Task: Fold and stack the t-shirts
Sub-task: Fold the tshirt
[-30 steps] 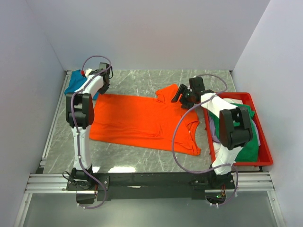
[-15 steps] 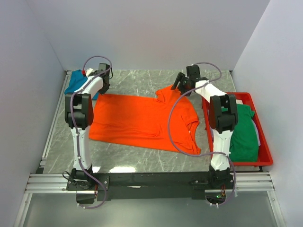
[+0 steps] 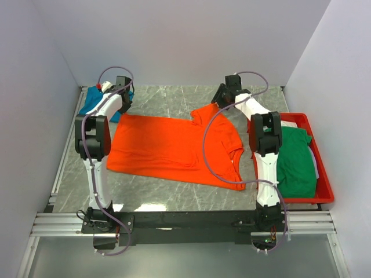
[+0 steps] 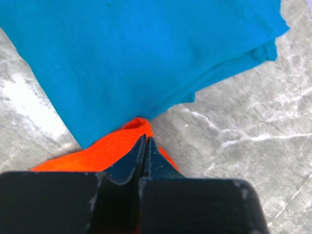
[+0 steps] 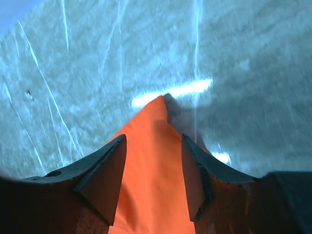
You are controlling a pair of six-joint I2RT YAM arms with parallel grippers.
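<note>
Pale walls point(image 3: 174, 40) close in a grey marble counter point(image 3: 174, 101) on three sides. Spread flat across the middle of it lies the orange shirt point(image 3: 168, 147), neck toward 3 o'clock, hem toward 9 o'clock, one sleeve reaching up toward 1 o'clock.

At 3 to 4 o'clock, along the counter's right edge, sits a red tray point(image 3: 324, 194). Inside it a green shirt point(image 3: 295, 159) lies crumpled, with a strip of white shirt point(image 3: 313, 163) showing along its right side.

In the 10 o'clock corner lies the teal shirt point(image 3: 93, 103), folded; the left wrist view shows its edge touching the orange shirt's far hem corner.

The left tool point(image 4: 145, 139) is at that corner, its jaws pressed together and pinching the orange cloth, which bulges up just past the tips.

The right tool point(image 5: 153, 139) is at 1 o'clock, over the tip of the raised sleeve. Its jaws stand apart, one on each side of the orange point, not clamped on it.
</note>
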